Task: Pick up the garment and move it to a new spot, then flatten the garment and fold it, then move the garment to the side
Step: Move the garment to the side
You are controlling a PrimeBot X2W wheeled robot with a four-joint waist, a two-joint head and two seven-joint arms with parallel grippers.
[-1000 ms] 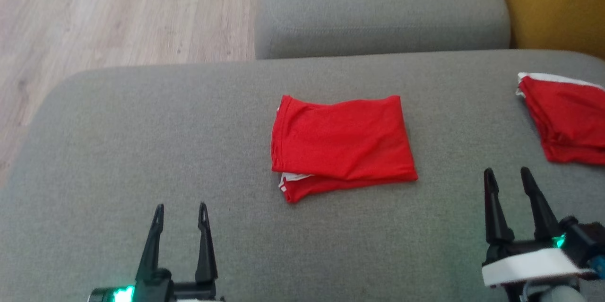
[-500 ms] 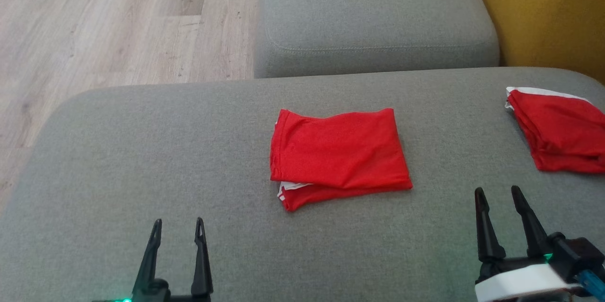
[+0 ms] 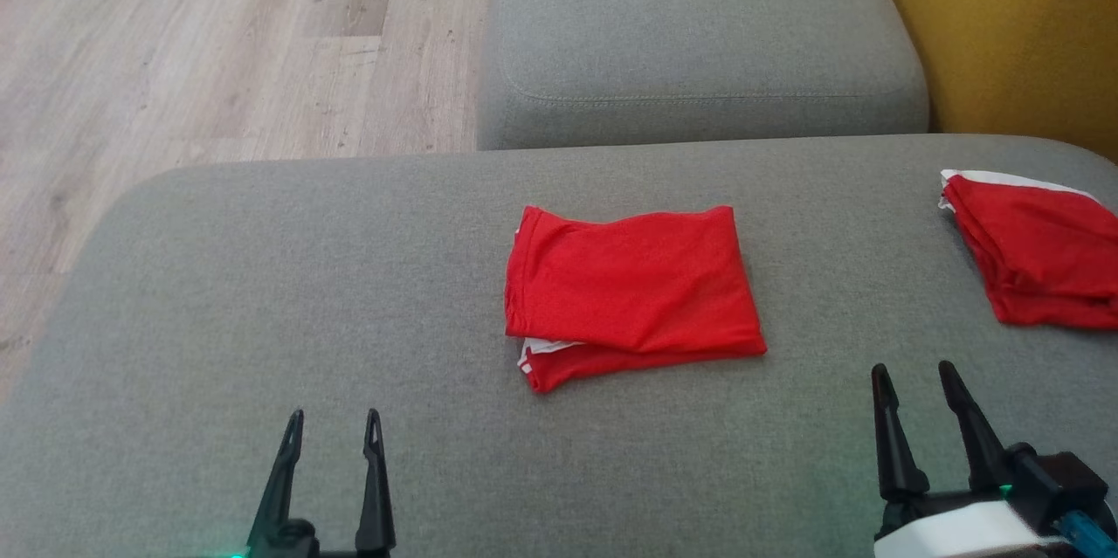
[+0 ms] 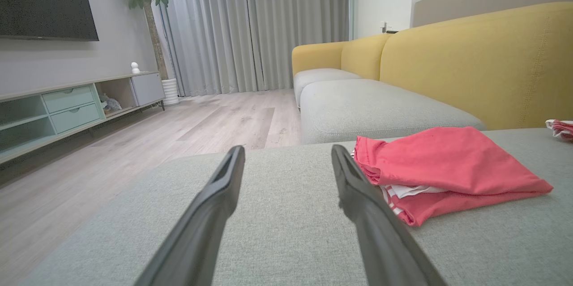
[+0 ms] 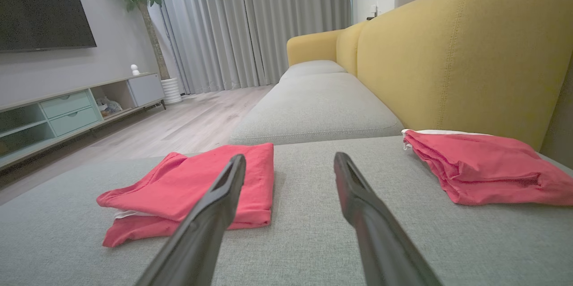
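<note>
the folded red garment (image 3: 631, 292) lies flat near the middle of the wide grey seat cushion (image 3: 262, 296), with a strip of white trim (image 3: 546, 347) peeking out at its lower left corner. the left claw (image 3: 335, 415) sits low at the near edge of the cushion, its two dark fingers spread wide with nothing between them. the garment is ahead of it and off to its right, well apart from the tips. the right claw (image 3: 911, 368) is at the same near edge, likewise spread wide and empty. the garment lies ahead and to its left, not touching.

in the right wrist view the gap between the fingers frames bare grey fabric, with the garment on one side and a second red garment (image 3: 1039, 248) on the other. that second red garment is also folded, with a white edge along its far side. it rests at the right end of the seat cushion, close to the yellow backrest (image 3: 1004, 25). beyond the seat cushion is another grey cushion (image 3: 699, 25), and left of that is pale wood floor (image 3: 175, 60).
</note>
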